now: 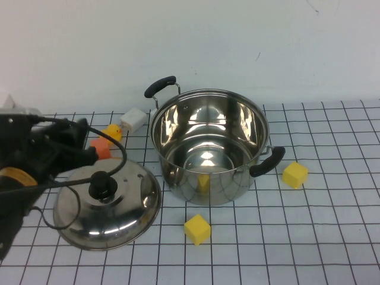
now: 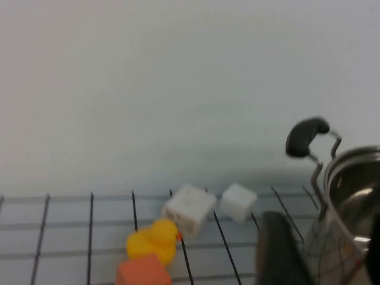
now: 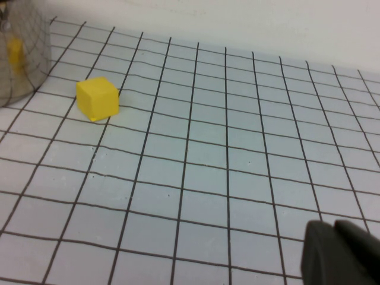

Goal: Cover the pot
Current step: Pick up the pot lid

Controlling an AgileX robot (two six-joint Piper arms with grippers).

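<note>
- Near the desk's middle, toward the back edge, the pot point(image 1: 208, 145) stands upright and uncovered.
- Its lid point(image 1: 108, 205) lies flat on the desk, knob up, just left of the pot; covering is not yet done.
- Left gripper point(image 1: 89, 155) hovers at the left edge, just behind the lid's knob, jaws spread and empty.
- Right gripper point(image 3: 341, 252) sits well right of the pot, fingers together, gripping nothing.
- Remaining, by judgement: grasp knob, lift, seat lid on rim.
</note>
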